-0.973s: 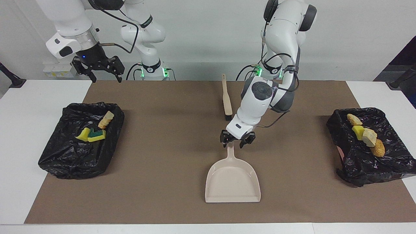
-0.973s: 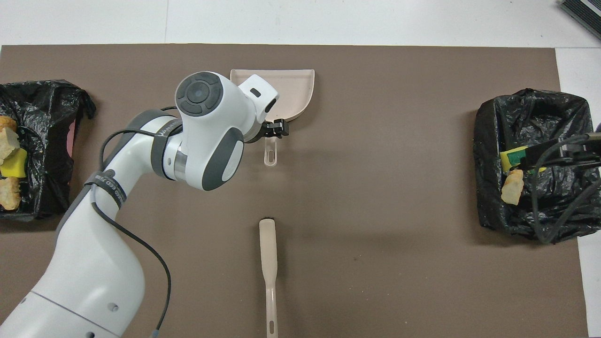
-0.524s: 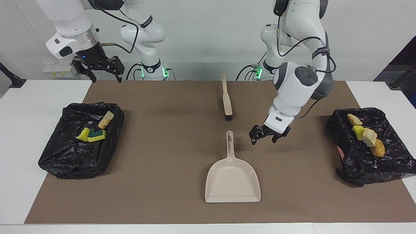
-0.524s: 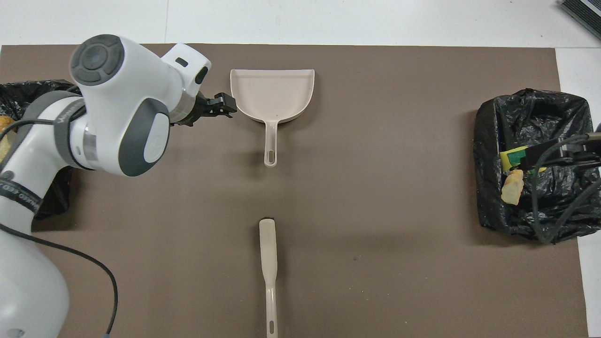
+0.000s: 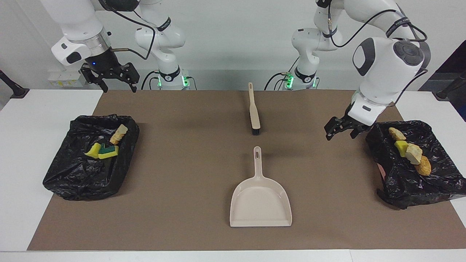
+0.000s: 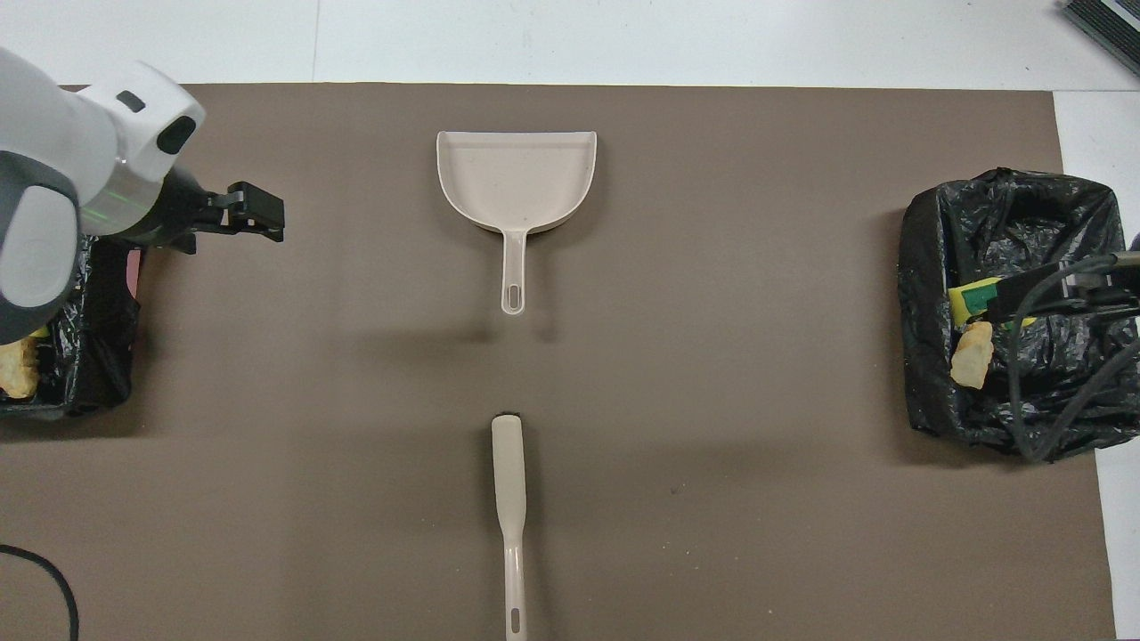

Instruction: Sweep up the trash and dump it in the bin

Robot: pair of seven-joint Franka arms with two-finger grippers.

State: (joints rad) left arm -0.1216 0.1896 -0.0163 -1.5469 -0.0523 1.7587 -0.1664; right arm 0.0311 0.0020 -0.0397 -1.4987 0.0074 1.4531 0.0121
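Observation:
The trash lies in two black-bagged bins. The bin (image 5: 72, 182) (image 6: 1006, 205) at the right arm's end holds yellow sponge chunks (image 5: 95, 150) and a bread piece (image 5: 119, 134) (image 6: 971, 353). In the bin (image 5: 418, 185) (image 6: 98, 356) at the left arm's end lie several tan pieces (image 5: 414, 153) and a yellow chunk (image 5: 401, 147). My left gripper (image 5: 340, 134) (image 6: 267, 212) hangs open and empty over the mat beside that bin. My right gripper (image 5: 116, 82) waits open, raised above the right arm's end.
A beige dustpan (image 5: 260, 200) (image 6: 517, 178) lies flat mid-mat, its handle pointing toward the robots. A beige brush (image 5: 253, 111) (image 6: 508, 481) lies nearer to the robots, in line with that handle. The brown mat (image 5: 182, 163) covers the white table.
My left gripper has left the dustpan's handle and swung up and away to the bin at the left arm's end. The dustpan stays where it lay. The right arm has not moved.

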